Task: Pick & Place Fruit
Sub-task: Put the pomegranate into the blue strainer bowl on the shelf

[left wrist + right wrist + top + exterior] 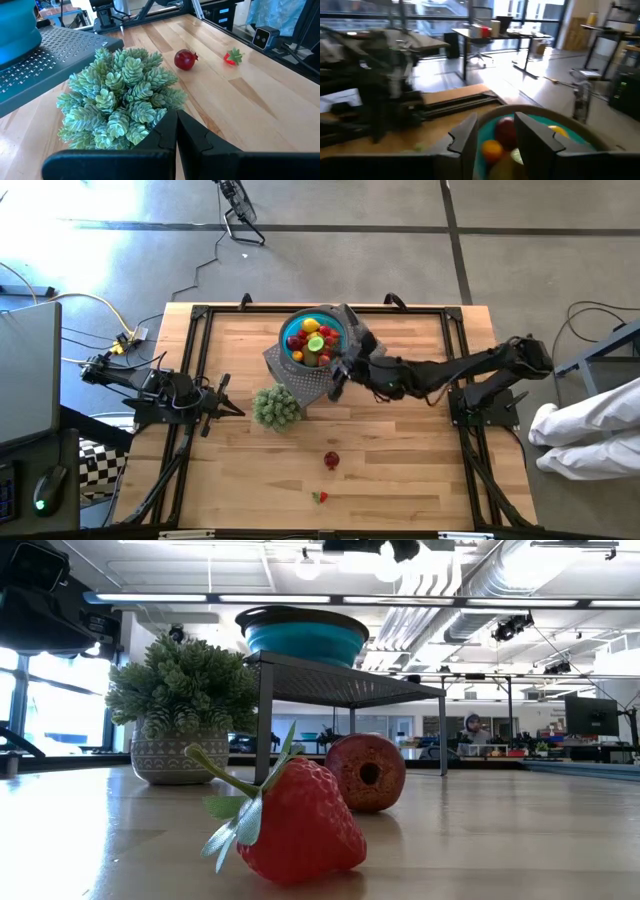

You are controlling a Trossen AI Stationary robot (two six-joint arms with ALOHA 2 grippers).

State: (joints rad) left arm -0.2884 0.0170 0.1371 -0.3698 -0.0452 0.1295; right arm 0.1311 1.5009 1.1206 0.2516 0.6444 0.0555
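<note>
fruit [313,341] fills the blue bowl [338,326] at twelve o'clock; we see our right gripper [496,145] parted and empty just above it, left gripper [176,131] closed at nine.

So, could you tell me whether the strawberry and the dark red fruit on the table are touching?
Apart. The high view shows bare wood between the strawberry and the dark red fruit; the left wrist view shows that gap too.

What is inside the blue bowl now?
The bowl holds red, orange, yellow and green fruit. The right gripper covers its edge; pieces underneath are hidden.
</note>
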